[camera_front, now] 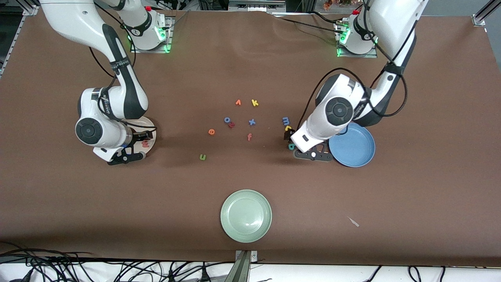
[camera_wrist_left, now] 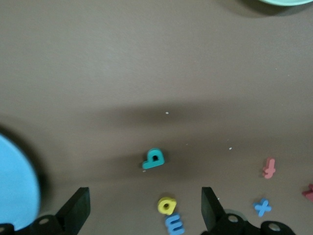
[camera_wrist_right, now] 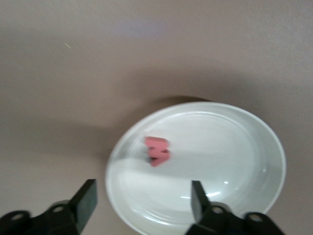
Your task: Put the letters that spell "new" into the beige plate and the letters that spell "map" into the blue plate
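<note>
Two white robot arms reach over a brown table (camera_front: 250, 188). The right gripper (camera_wrist_right: 142, 198) hangs just above the beige plate (camera_wrist_right: 234, 142), at the right arm's end of the table. Its two black fingers (camera_wrist_right: 86, 196) stand wide apart and hold nothing. The pink w (camera_wrist_right: 157, 150) lies flat in the plate, beneath the gap between the fingers.

The left gripper (camera_wrist_left: 145, 205) hovers low over the table beside the blue plate (camera_front: 352, 147), at the left arm's end. Its fingers (camera_wrist_left: 78, 208) are spread wide and empty. Below it lie the teal p (camera_wrist_left: 153, 159), the yellow a (camera_wrist_left: 167, 205) and the blue m (camera_wrist_left: 175, 224), close together on the bare table just beside the blue plate.

In the middle of the table lie the orange e (camera_front: 211, 131) and, nearer the front camera, the green n (camera_front: 202, 157). Scattered close by are a blue o (camera_front: 227, 120), a blue x (camera_front: 252, 122), an orange f (camera_front: 249, 136), a yellow k (camera_front: 255, 102) and two small red letters. A pale green plate (camera_front: 246, 216) sits nearest the front camera.
</note>
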You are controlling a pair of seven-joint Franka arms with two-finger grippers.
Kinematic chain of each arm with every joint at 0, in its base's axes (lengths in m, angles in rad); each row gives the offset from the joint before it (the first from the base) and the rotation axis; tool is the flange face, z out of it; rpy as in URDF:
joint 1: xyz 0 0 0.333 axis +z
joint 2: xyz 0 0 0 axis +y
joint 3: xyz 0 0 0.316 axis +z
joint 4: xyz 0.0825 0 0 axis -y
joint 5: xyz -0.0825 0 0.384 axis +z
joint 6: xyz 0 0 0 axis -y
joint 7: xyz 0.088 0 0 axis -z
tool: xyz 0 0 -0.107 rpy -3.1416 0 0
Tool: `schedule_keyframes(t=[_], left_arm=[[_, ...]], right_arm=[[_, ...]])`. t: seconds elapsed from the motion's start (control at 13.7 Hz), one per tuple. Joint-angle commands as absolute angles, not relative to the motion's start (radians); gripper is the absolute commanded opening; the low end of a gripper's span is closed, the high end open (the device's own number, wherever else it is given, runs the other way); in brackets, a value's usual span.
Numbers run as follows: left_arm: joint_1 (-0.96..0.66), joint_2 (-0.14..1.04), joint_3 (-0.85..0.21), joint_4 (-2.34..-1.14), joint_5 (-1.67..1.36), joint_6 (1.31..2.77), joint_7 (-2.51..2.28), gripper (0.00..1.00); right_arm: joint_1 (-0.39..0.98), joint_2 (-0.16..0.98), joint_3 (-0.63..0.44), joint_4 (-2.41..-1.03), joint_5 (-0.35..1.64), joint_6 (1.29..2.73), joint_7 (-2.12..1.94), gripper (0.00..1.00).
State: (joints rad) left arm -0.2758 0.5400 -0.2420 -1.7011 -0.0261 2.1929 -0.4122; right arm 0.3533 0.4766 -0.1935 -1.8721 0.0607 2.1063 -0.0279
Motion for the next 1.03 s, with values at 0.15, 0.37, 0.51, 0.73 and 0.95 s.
schedule_keyframes(t=[0.15,0.37,0.51,0.73,0.95], left_arm=[[-0.297,0.572,-0.232,-1.712,-0.034,2.223,-0.448,1.0],[-0.317,0.563,-0.235,-1.778,-0.034,2.229,-0.485,1.0],[-0.33,0.561,-0.235,-1.801,-0.034,2.232,-0.541,1.0],[-0.334,0.534,-0.235,-1.876,-0.034,2.291,-0.555,1.0],[-0.327,0.512,-0.236,-1.944,-0.044,2.385,-0.577,1.0]], right_arm=[[0.357,0.477,-0.092,-1.815,0.153,2.15,0.266,1.0],[0.403,0.531,-0.078,-1.754,0.175,2.183,0.386,1.0],[0.451,0.58,-0.078,-1.697,0.175,2.207,0.474,1.0],[0.491,0.658,-0.078,-1.654,0.173,2.273,0.575,1.0],[0.52,0.721,-0.078,-1.64,0.173,2.39,0.614,1.0]])
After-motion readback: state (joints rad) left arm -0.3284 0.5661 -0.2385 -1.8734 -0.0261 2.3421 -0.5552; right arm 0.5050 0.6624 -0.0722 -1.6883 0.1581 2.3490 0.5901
